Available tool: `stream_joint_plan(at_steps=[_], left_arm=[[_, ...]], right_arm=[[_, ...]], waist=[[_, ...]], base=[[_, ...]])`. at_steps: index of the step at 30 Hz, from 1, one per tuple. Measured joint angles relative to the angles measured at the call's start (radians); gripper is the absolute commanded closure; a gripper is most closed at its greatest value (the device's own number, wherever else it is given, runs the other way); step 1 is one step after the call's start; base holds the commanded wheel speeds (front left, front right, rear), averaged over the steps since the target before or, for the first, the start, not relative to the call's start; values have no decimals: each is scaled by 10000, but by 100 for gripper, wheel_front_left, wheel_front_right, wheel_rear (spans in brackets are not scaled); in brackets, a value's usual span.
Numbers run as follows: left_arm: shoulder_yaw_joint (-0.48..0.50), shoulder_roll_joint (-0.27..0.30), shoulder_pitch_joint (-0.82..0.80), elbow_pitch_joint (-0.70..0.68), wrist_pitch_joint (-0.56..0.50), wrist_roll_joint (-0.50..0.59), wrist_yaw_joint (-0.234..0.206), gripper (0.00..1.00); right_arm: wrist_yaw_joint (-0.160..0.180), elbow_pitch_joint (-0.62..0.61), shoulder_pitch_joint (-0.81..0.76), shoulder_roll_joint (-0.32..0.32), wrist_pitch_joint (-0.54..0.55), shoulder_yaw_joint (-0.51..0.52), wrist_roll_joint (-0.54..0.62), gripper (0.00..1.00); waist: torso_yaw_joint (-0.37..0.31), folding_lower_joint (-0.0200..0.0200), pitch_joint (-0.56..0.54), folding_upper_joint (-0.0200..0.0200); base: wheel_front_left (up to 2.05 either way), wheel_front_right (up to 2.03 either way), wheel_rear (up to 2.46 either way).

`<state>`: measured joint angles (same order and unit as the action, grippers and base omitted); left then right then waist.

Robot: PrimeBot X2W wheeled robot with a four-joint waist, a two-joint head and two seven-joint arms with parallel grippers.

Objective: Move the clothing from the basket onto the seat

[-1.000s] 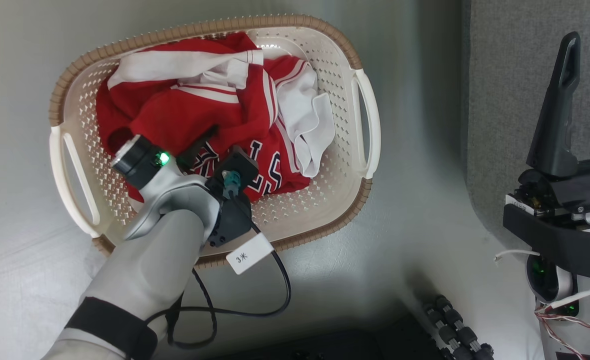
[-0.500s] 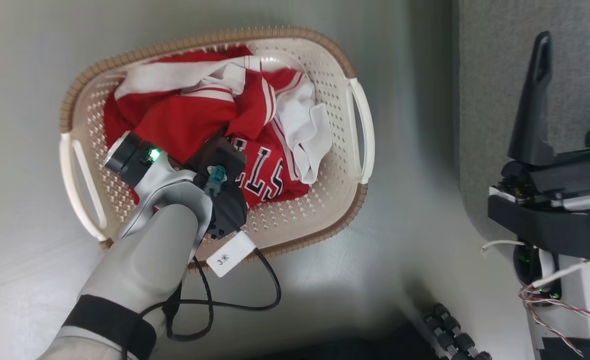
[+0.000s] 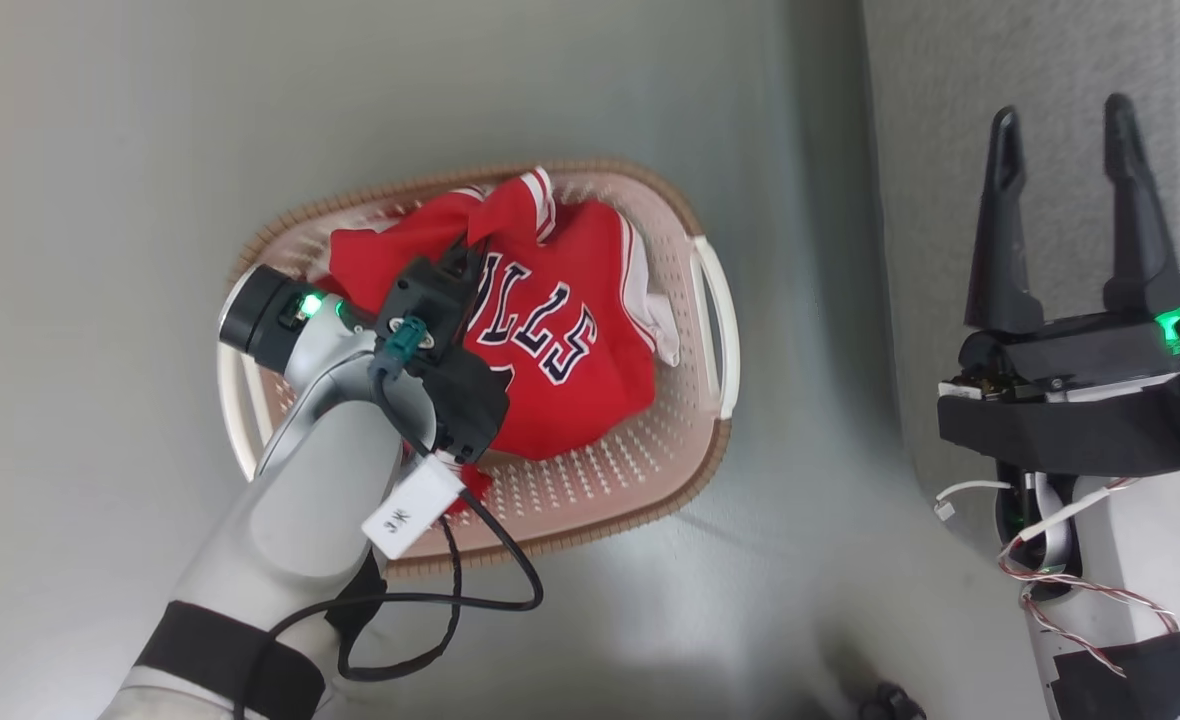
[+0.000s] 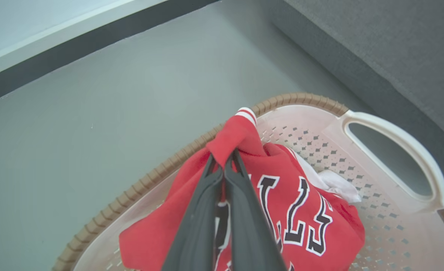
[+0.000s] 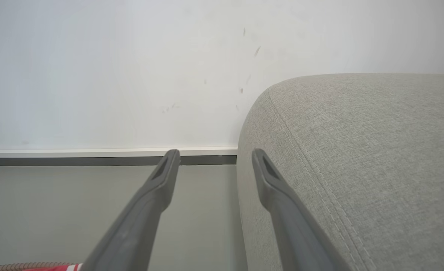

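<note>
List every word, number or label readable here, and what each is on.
"LLS": black block letters with white edging on the clothing, pinched by the left tool; the letters before them are partly hidden.
"3" plus a second mark too small to read: white tag on the left arm.
Nothing else is legible.

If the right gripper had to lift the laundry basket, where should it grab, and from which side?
Probably the white loop handle on the basket beside the sofa, from above: its open slot lets one finger slip around the bar, and it lies nearest the open right gripper.
</note>
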<state>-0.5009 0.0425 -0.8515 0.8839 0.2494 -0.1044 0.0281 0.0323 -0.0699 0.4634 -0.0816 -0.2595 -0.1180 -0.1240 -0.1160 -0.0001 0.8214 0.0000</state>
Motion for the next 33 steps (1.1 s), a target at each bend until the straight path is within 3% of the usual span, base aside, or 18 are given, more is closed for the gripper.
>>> stream_joint_plan(at_steps=[17, 28, 33], left_arm=[[-36, -29, 42, -1760, 4, -1172, 437, 100], [155, -40, 42, -1971, 6, -1599, 614, 100], [90, -46, 34, -2052, 6, -1971, 625, 100]], right_arm=[[-251, 1818, -104, 88, 2, 111, -290, 0], [-443, 2740, -387, 107, 17, 253, -522, 0], [-692, 3183, -618, 117, 21, 19, -520, 0]], waist=[[399, 0, -2488, -1], [607, 0, -4134, -1], [680, 0, -4884, -1]], base=[[0, 0, 0], [0, 0, 0], [0, 0, 0]])
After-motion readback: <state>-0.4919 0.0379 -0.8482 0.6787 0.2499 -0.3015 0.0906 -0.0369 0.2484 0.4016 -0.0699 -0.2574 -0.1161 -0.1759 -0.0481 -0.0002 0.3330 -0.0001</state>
